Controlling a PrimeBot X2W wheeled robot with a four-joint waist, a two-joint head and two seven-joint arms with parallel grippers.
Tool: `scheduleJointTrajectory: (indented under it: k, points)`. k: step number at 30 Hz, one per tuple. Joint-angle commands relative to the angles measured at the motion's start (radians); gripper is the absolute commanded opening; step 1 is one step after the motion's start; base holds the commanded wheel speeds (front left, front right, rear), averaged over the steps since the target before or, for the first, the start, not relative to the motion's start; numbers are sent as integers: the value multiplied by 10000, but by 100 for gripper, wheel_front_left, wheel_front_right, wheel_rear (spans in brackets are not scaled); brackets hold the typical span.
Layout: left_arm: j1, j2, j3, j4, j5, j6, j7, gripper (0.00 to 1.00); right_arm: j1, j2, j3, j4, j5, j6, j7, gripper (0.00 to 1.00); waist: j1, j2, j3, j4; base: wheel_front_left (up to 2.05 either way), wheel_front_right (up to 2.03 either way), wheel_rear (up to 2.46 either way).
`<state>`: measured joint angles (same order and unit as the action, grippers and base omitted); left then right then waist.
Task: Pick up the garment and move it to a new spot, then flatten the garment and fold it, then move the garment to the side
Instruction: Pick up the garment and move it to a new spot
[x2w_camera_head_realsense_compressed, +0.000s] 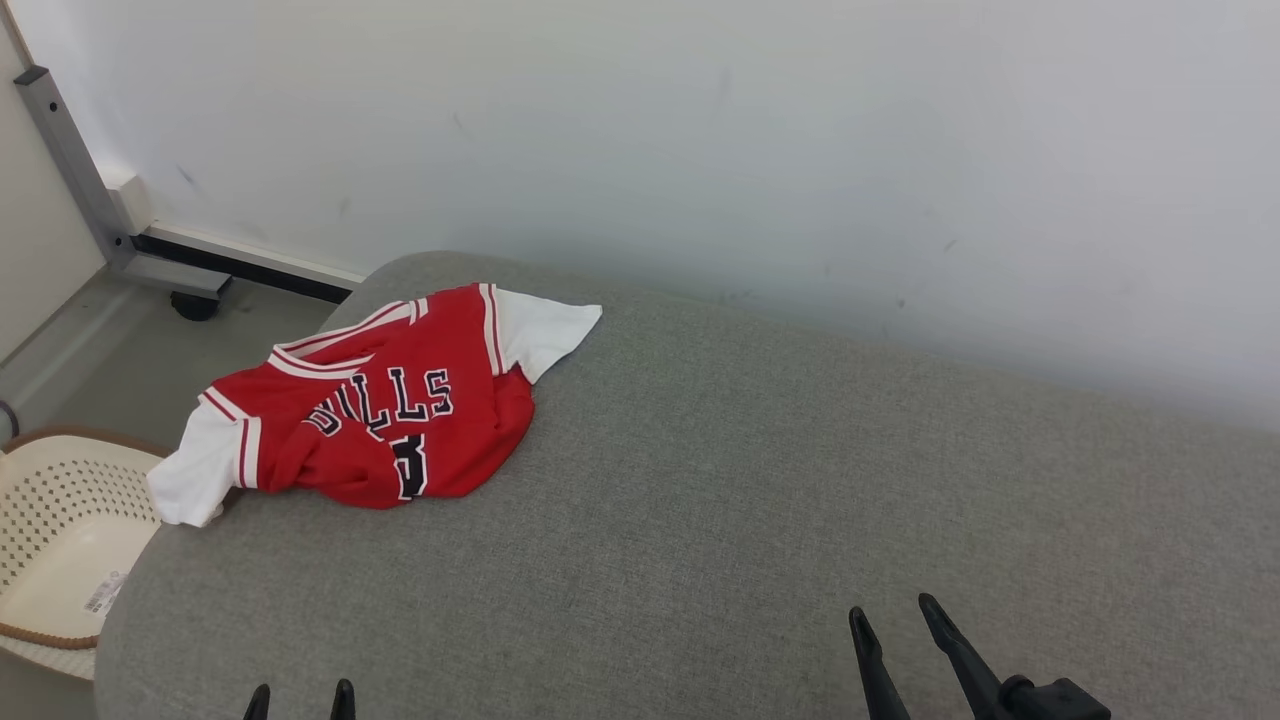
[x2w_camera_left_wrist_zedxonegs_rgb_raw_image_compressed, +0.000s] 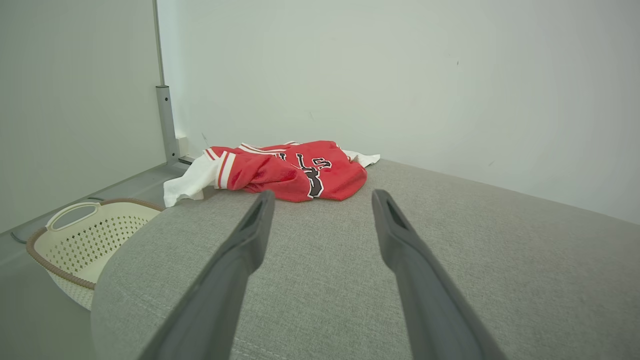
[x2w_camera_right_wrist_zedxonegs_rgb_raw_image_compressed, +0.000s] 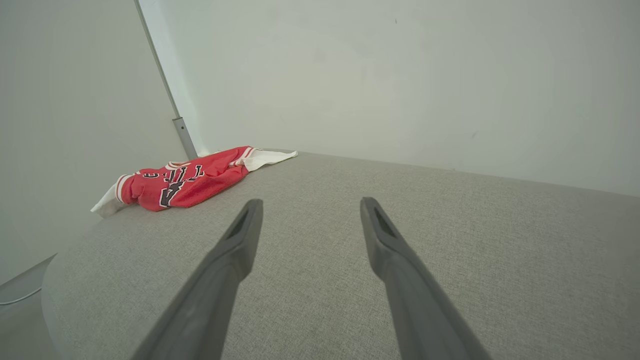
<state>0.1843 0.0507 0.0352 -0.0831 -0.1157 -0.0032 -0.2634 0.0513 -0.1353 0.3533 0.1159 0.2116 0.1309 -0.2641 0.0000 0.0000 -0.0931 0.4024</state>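
A crumpled red basketball jersey with white sleeves and dark lettering (x2w_camera_head_realsense_compressed: 390, 410) lies on the grey fabric-covered surface (x2w_camera_head_realsense_compressed: 750, 480), near its rounded far-left corner, with one white sleeve reaching the edge.

In the head view the left gripper (x2w_camera_head_realsense_compressed: 300, 692) pokes up from the bottom edge, and the jersey sits well apart from it at about 12 to 1 o'clock. The right gripper (x2w_camera_head_realsense_compressed: 890, 610) is at the lower right, with the jersey far off at roughly 10 o'clock.

Both grippers have their two dark fingers spread with nothing between them, and neither touches the cloth. In the left wrist view the jersey lies at 12 o'clock beyond the fingertips. In the right wrist view it lies at 10 o'clock.

A cream perforated plastic basket with a brown rim (x2w_camera_head_realsense_compressed: 60, 520) stands on the floor at 9 o'clock from the jersey, beside the surface.
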Motion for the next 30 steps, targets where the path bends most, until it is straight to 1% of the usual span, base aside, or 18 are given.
scheduleJointTrajectory:
  k: [1,17,20,28,30]
  points:
    - [110,1,14,-37,-29,-13,15,100,9,9,11,14,41,-4,-11,100,0,0,-1,69,0,0,0]
    - [134,1,30,-48,-114,93,15,100,-13,-77,76,23,81,-4,-11,100,0,0,99,79,0,0,0]
    - [106,1,53,86,-118,-13,15,100,-44,-104,93,18,77,-4,-11,100,0,0,174,17,0,0,0]
    - [-804,0,113,572,-404,-181,15,100,-81,-305,137,16,48,-4,-11,100,0,0,546,-87,0,0,0]
    - [-1184,1,101,658,-735,-171,15,100,-190,-426,143,-29,11,-4,-11,100,0,0,812,-107,0,0,0]
